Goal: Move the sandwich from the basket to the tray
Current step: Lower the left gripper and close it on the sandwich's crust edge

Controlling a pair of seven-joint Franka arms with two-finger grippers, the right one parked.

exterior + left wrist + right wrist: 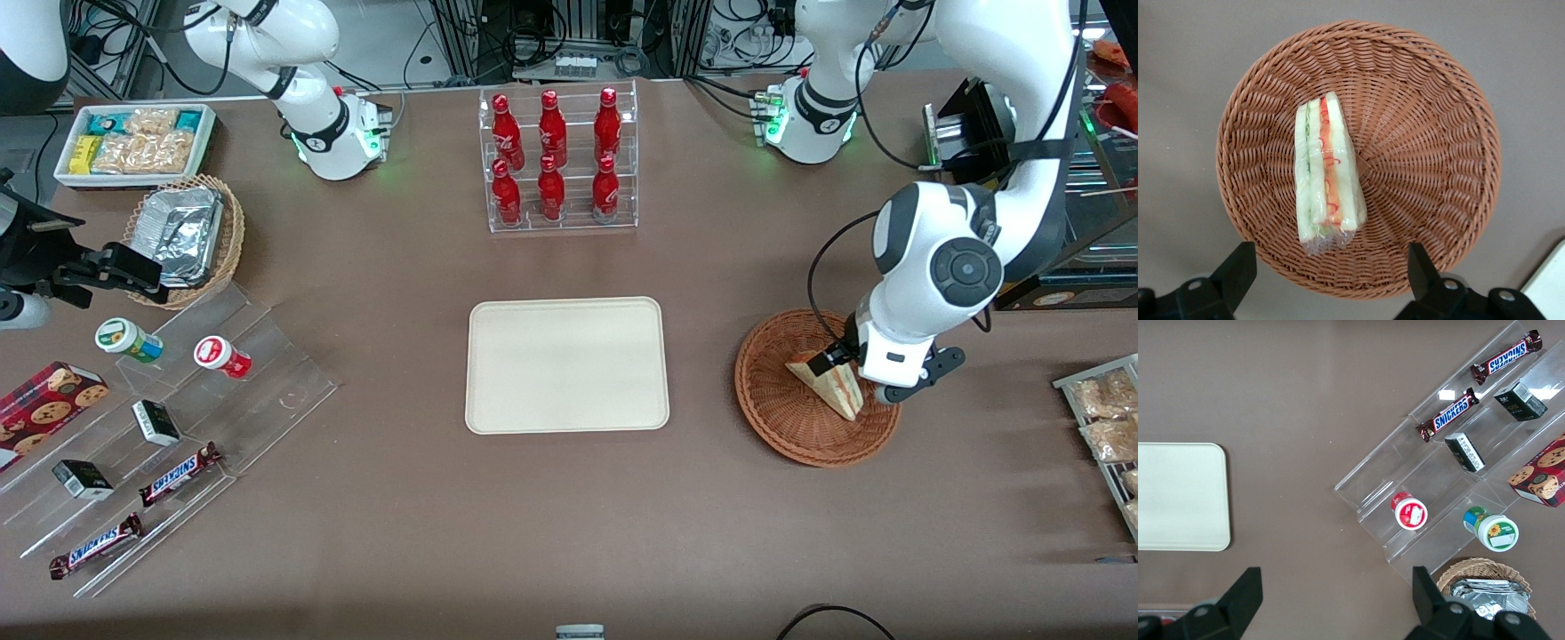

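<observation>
The claw hangs at the right of the front frame, low over the reddish-brown woven basket, its two dark fingers spread wide apart and holding nothing. In the wrist camera the fingers stand apart with the basket's rim between them, and they touch neither the wicker nor the food.

The sandwich lies inside the basket, a pale wedge with its cut edge showing red, orange and green layers; it rests on the woven floor near the middle, partly under the claw in the front frame. The basket sits on the brown worktop in the right part of the front frame, toward the working arm's end.

The cream tray lies flat at the centre of the front frame, well apart from the basket, with nothing on it. Above it in the frame, farther from the camera, a clear rack of red bottles stands upright.

At the left of the front frame are a tan wicker basket with foil containers, a white bin of snack packets, and clear stepped shelves carrying two Snickers bars, small dark boxes and two round tubs. Packets of snacks sit at the right edge.
</observation>
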